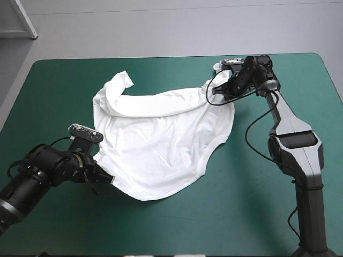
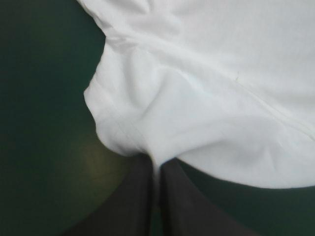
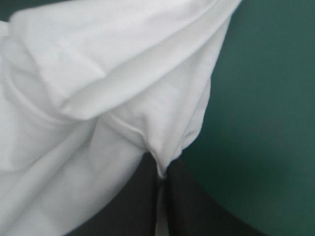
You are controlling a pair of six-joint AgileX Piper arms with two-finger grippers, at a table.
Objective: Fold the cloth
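Soft white T-shirt [image 1: 161, 139] rumpled on smooth teal-green cover [image 1: 241, 214], left hand [image 2: 155, 164] and right hand [image 3: 161, 171] each clamped on a creased edge

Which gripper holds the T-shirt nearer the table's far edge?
The right gripper: it pinches the T-shirt by the far edge of the table, while the left gripper pinches it much nearer the front.

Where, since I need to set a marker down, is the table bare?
Bare teal-green cover runs along the near edge, between the T-shirt and the right arm. The far-left corner is also free. The middle is crowded: the T-shirt lies there, with the left gripper and right gripper both shut on it.
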